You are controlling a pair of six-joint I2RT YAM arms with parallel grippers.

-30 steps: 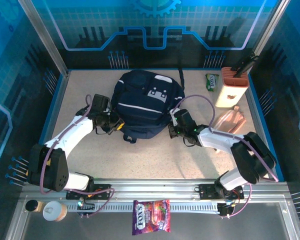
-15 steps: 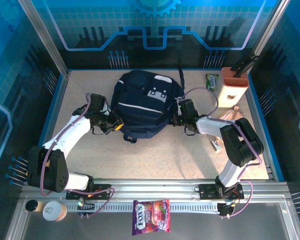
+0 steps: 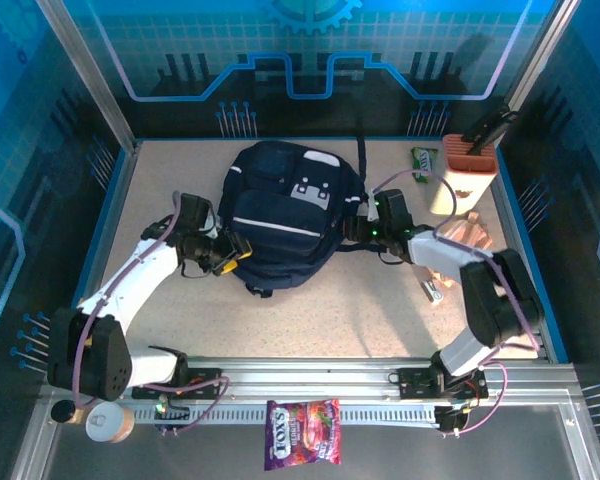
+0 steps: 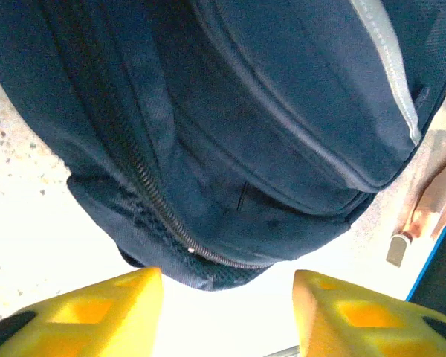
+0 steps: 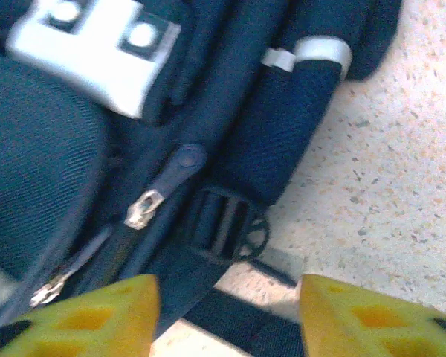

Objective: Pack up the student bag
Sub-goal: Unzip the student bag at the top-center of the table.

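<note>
Backpack (image 3: 280, 215) lies mid-table. Left gripper (image 3: 228, 256) at its 8 o'clock, right gripper (image 3: 364, 228) at 3 o'clock. Both jaws apart and empty, flanking it, probably to steady it for unzipping.

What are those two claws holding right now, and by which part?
Nothing. The left gripper and right gripper both stand open beside the student bag, fingers apart, clamping none of it.
</note>
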